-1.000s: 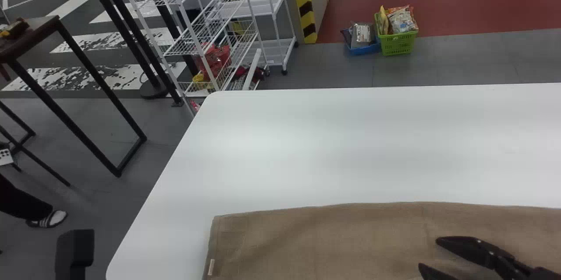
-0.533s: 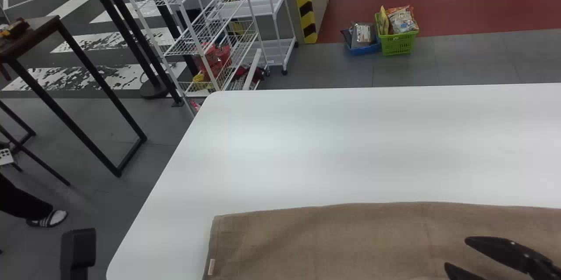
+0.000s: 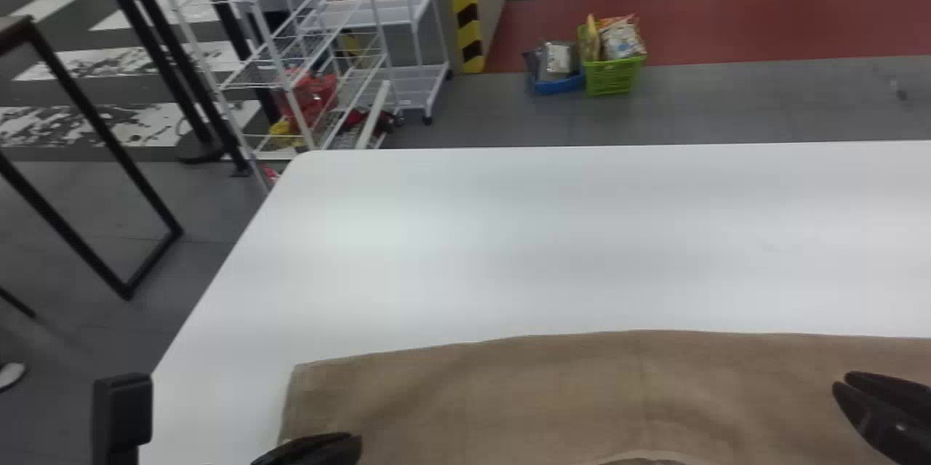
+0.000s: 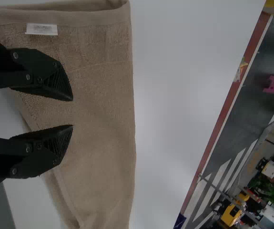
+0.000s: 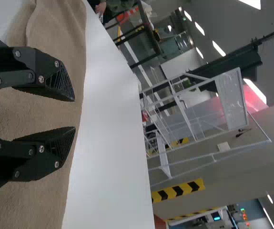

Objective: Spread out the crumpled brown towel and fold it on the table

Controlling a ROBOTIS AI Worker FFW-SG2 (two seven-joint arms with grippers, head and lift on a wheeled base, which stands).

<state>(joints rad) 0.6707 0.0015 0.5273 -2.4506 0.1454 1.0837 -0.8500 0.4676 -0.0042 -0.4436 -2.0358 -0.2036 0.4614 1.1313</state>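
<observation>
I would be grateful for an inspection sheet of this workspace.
Surface: white table, smooth.
Job's things: brown towel, spread wide with some ridges; white tag near one hem.
Clutter: green basket and blue basket on the floor beyond the table.
Grippers: left end effector and right end effector both open, over the towel.
Cables: nothing seen.
Surroundings: white shelving and yellow-and-black striping beyond the table.

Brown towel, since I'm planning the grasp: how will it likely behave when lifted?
The brown towel will probably sag floppily, since its cloth lies in soft bends and folds. Its fuzzy, textured surface suggests it should not slip easily.
</observation>
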